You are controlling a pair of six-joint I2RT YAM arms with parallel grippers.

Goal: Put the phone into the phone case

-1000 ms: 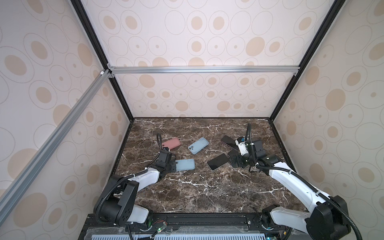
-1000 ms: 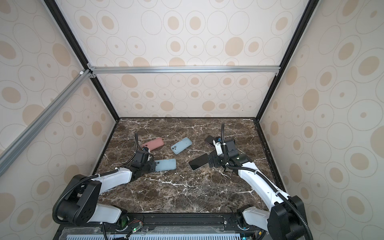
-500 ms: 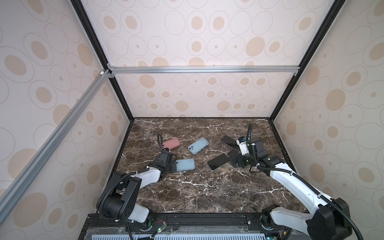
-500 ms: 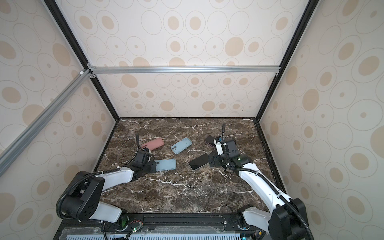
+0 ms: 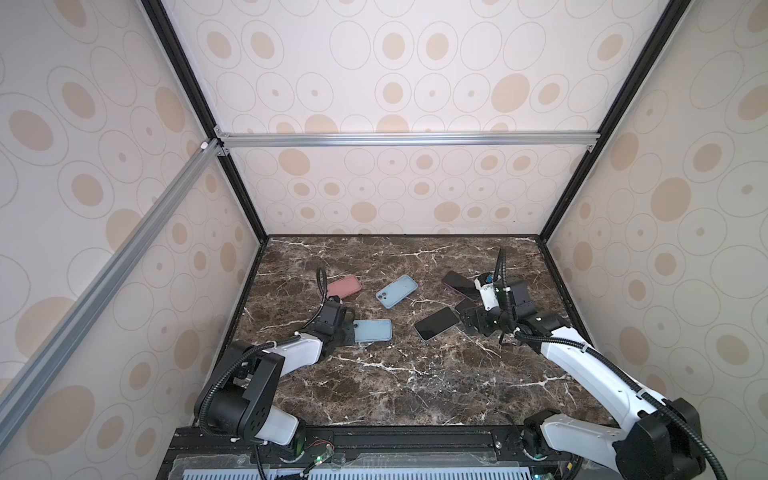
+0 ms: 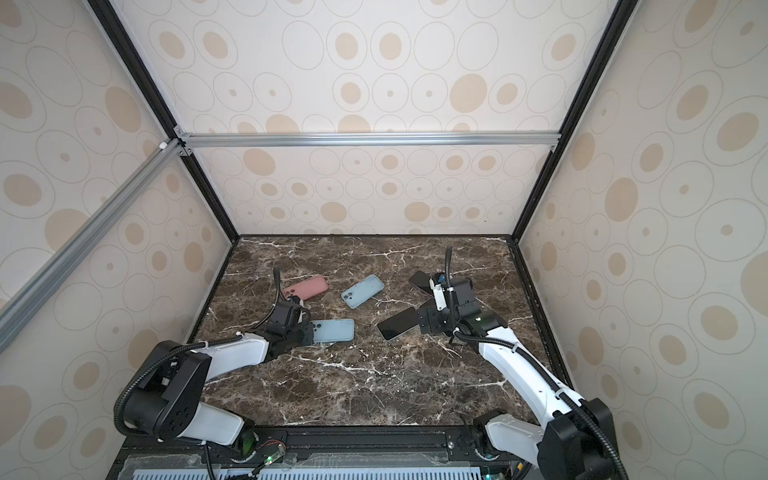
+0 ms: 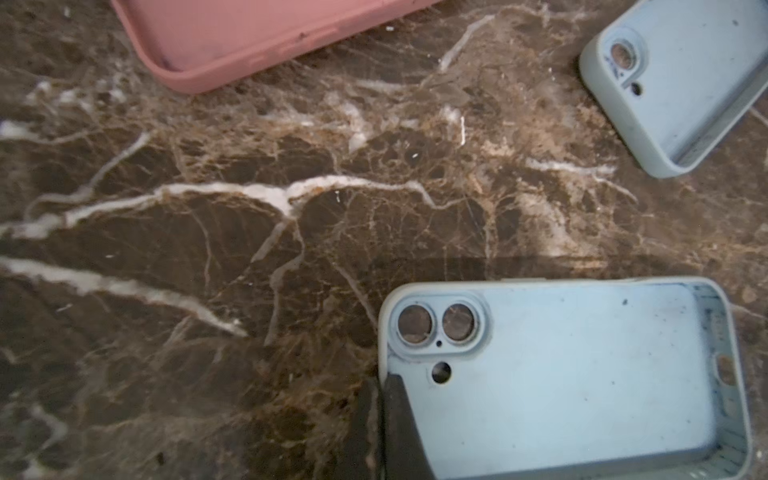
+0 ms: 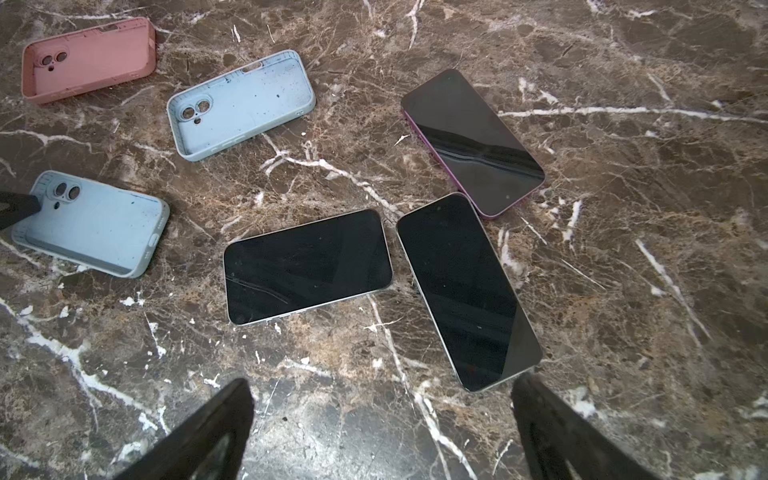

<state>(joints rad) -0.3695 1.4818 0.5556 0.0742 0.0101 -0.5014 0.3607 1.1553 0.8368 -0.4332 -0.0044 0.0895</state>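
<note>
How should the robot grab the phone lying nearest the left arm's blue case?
Probably from straight above, the open right gripper pinching the phone across its long edges: it lies flat, screen up, and another phone crowds one short end.

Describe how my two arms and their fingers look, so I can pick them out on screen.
Both the left arm and right arm have white shells, black joints and a black ribbed cable running alongside. The fingers are black, tapered wedges.
</note>
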